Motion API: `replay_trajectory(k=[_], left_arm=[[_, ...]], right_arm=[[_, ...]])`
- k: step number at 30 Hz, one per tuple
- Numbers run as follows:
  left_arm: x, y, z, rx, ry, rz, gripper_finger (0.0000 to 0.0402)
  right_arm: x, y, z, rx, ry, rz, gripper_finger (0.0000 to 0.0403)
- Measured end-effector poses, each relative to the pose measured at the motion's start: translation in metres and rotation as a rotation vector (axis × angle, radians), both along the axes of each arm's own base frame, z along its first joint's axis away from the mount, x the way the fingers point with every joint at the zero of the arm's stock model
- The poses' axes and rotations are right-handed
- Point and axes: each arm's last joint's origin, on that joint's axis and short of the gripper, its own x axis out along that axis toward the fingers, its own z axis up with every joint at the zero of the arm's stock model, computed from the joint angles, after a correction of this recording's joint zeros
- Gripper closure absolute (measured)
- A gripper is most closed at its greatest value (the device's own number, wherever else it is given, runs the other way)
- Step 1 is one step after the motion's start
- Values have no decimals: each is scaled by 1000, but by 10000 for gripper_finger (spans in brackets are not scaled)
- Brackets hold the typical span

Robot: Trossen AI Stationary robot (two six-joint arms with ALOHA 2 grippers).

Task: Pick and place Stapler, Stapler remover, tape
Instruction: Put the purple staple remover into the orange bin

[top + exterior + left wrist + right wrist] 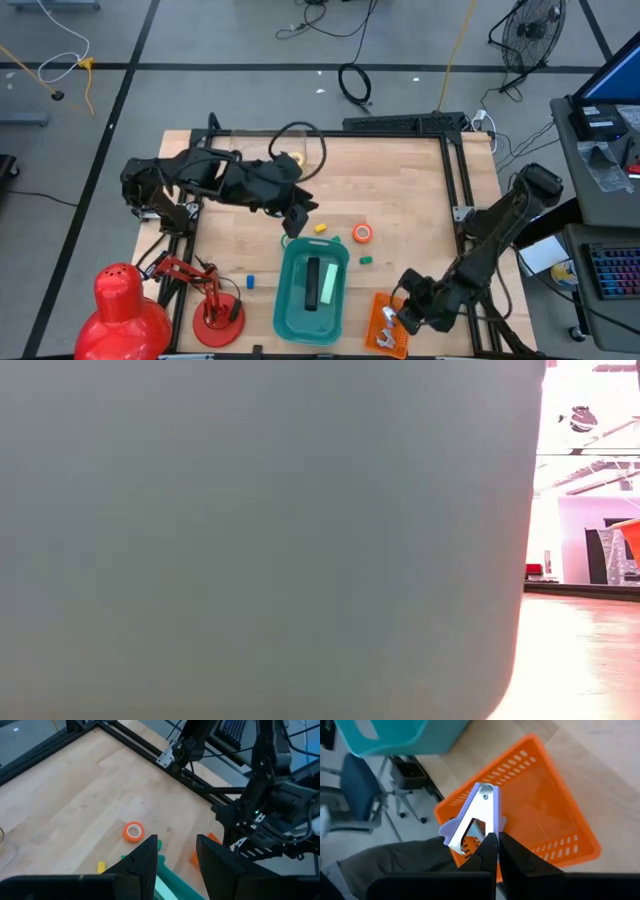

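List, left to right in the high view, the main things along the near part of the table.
red lamp → small blue block → teal bin → orange basket → right gripper

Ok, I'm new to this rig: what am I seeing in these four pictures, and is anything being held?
Two robot arms work at a wooden table. The high view looks down at a slant. The low view sits at table height, but the teal bin fills most of it. Each wrist view looks past that arm's own fingers. The left tool is open and empty above the table, left of the orange tape. The right tool is shut and seems to pinch the remover over the orange basket. A stapler lies in the bin, and small coloured blocks lie near it.
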Motion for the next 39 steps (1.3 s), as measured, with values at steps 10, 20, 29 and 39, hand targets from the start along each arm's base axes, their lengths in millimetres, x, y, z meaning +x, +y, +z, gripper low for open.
replay_trajectory(k=[10,20,29,39], left_arm=[[-3,-10,1,-24,-14,26,266],[-4,-16,1,-26,-22,44,266],[-6,-22,1,-35,-27,46,266],[-7,-25,1,-31,-32,52,266]], right_arm=[[6,6,-25,-75,86,28,403],[12,-6,-29,-121,135,55,403],[12,-6,-29,-130,140,69,402],[12,-4,-28,-92,158,91,346]])
